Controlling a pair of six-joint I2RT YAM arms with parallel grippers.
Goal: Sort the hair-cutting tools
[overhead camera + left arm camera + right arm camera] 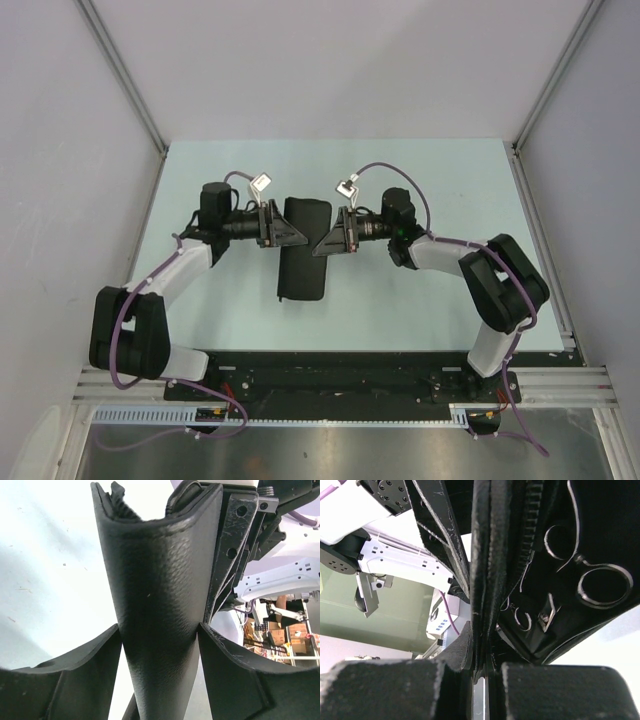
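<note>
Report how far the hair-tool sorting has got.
Done: nothing sorted; scissors sit inside the case. In hand: right gripper pinches one case flap, left gripper is closing on the other side. Left: lay the case open, take out and sort every tool.

A flat black rectangular fabric case (300, 275) is held up above the middle of a pale green table (430, 180), long side running front to back, its zipped edge parted.
</note>
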